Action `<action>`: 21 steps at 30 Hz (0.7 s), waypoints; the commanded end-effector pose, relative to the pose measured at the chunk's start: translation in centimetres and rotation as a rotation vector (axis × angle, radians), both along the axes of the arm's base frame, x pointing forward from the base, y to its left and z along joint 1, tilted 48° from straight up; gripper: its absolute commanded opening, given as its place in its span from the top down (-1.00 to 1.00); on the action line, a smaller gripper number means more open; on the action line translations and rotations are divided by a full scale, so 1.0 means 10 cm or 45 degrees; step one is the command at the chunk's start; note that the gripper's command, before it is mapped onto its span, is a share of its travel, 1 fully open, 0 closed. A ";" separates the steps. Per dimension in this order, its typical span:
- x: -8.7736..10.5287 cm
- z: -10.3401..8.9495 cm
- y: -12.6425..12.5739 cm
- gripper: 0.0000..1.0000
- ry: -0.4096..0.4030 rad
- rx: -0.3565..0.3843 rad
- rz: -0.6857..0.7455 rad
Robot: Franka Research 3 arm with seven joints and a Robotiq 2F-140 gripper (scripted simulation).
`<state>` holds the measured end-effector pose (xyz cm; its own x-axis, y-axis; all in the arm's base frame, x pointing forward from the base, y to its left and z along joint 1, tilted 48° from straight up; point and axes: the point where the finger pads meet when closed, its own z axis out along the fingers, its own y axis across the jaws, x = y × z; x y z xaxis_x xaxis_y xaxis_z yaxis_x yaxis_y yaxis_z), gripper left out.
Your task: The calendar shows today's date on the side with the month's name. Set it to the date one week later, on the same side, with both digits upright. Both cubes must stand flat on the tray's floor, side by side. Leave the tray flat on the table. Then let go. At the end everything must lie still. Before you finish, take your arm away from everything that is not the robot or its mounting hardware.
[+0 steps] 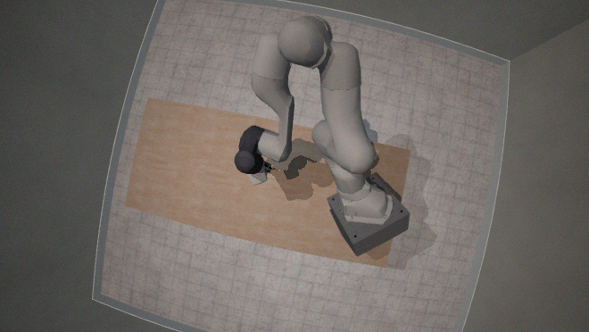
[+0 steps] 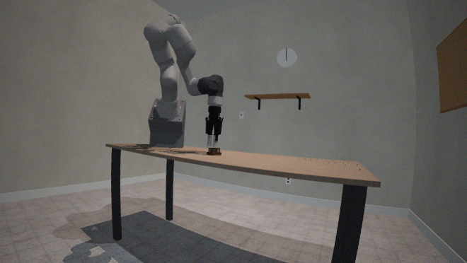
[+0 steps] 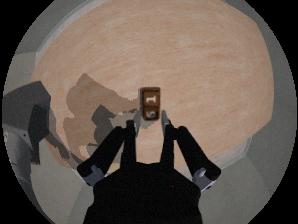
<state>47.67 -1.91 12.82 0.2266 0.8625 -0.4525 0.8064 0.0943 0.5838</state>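
Observation:
The brown tray (image 2: pixel 214 153) stands on the table with the two brown cubes in it, side by side. In the wrist view the top of the far cube (image 3: pixel 151 98) shows a pale 1, and the top of the near cube (image 3: pixel 150 114) shows a pale digit like a 6 or 9, too small to tell. The month's name and the side faces cannot be read. My gripper (image 3: pixel 151 116) (image 2: pixel 214 144) points down, partly open, with nothing held. Its fingertips are just above the near cube, one to each side. In the top view the arm hides tray and cubes.
The long wooden table (image 1: pixel 187 178) (image 2: pixel 283 164) (image 3: pixel 215 65) carries the arm's grey base (image 1: pixel 379 223) (image 2: pixel 166 131) at one end. The arm's shadow falls on the table between base and tray. A wall shelf (image 2: pixel 277 96) hangs far behind.

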 end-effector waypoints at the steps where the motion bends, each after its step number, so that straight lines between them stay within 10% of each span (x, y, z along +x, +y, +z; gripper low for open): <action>1: 0.02 -0.02 -0.01 0.42 -0.004 0.006 -0.004; 21: 0.16 -0.19 -0.14 0.42 -0.004 0.006 -0.004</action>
<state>49.07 -3.56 11.13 0.2201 0.8554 -0.4688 0.8111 0.1066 0.5751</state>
